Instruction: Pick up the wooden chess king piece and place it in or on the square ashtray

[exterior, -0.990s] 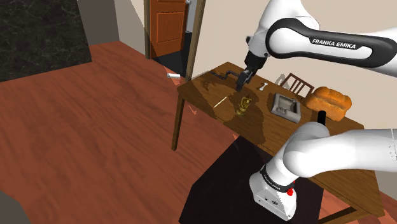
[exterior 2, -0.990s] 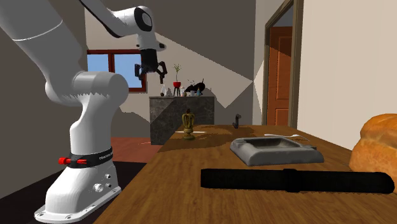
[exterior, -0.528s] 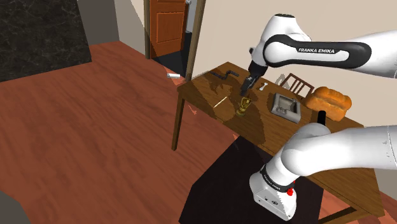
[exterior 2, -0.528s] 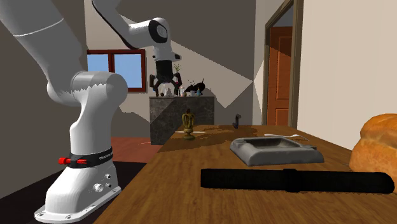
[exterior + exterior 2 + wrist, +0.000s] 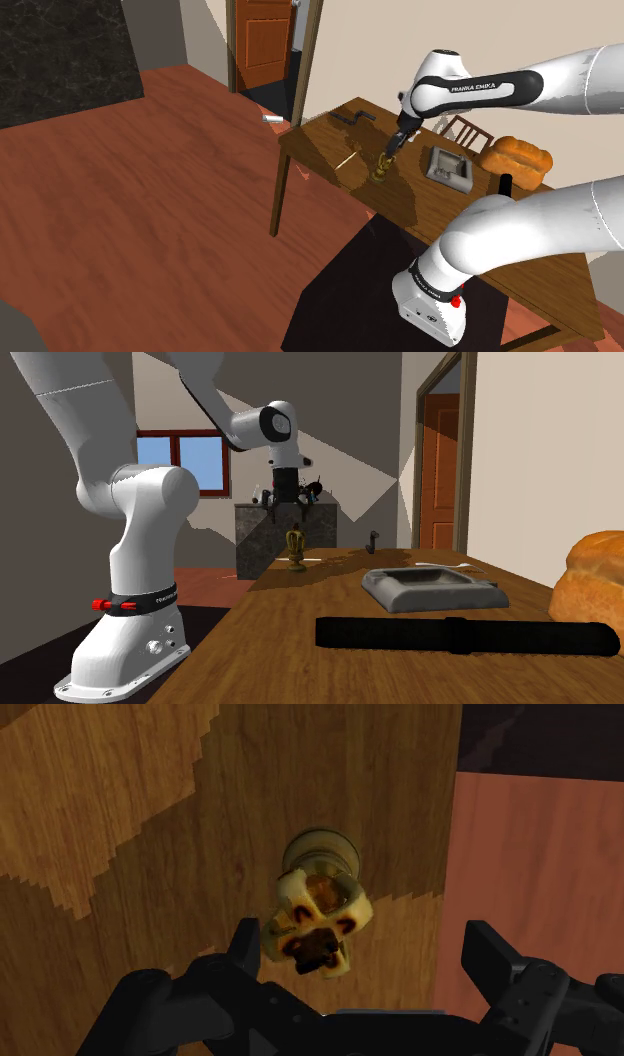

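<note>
Shoulder view: the white arm reached over the wooden table point(image 5: 325, 140) with the gripper point(image 5: 390, 149) pointing down just above the chess king point(image 5: 381, 168).

1. Gripper state: open. In the wrist view the two black fingers point(image 5: 246, 950) stood apart. The king's top point(image 5: 320, 919) sat between them, close to one finger and well clear of the other. Nothing was clasped.
2. King position: upright on the tabletop, near the long edge on the stand's side. The wrist view showed that edge and the reddish floor beyond it just beside the piece. The king appeared tan and golden brown.
3. Ashtray position: the grey square ashtray point(image 5: 449, 165) lay flat further in from that edge, well apart from the king, and held nothing.
4. Other items: a loaf of bread point(image 5: 518, 160) rested beyond the ashtray, and a black cylinder point(image 5: 506, 184) was near it.

Second exterior view: the gripper point(image 5: 286, 507) hung directly over the king point(image 5: 295, 547). The ashtray point(image 5: 430, 590) and the black cylinder point(image 5: 465, 635) lay nearer the camera.
</note>
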### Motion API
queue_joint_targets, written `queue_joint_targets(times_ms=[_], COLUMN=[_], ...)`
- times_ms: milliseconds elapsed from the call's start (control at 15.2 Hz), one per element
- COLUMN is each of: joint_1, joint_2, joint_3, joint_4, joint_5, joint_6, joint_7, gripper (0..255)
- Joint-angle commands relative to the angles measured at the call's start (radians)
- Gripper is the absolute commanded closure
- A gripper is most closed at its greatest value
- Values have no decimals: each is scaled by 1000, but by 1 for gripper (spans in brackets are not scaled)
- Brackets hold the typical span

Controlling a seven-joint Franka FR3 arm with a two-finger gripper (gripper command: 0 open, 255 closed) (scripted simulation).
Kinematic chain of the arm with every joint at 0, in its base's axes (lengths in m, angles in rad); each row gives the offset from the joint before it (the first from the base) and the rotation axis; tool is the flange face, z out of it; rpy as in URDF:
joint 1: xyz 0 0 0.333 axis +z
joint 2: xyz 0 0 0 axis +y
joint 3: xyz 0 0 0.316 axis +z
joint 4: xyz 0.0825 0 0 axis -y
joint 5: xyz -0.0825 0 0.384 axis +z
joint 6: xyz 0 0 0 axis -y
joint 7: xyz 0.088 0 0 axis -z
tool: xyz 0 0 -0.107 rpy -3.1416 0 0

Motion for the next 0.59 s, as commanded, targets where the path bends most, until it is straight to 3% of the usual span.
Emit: queue_joint_targets(times_ms=[0,528], joint_1=[-4,1], joint_2=[43,120], joint_3=[-35,-68], joint_4=[6,-45], joint_5=[-5,-9], joint_6=[39,166], joint_7=[-30,-36], gripper=[0,0])
